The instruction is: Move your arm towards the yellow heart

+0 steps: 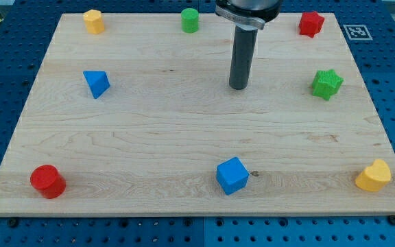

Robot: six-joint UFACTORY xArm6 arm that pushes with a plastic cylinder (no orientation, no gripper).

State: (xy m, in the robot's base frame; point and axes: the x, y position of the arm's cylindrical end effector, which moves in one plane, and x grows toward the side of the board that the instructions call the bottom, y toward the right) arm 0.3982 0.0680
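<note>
The yellow heart lies on the wooden board at the view's bottom right corner. My tip rests on the board in the upper middle, far up and to the left of the yellow heart. It touches no block. The green star is to the tip's right, and the blue cube is below it.
A yellow block sits at the top left, a green cylinder at the top middle, a red block at the top right. A blue triangular block is at the left, a red cylinder at the bottom left.
</note>
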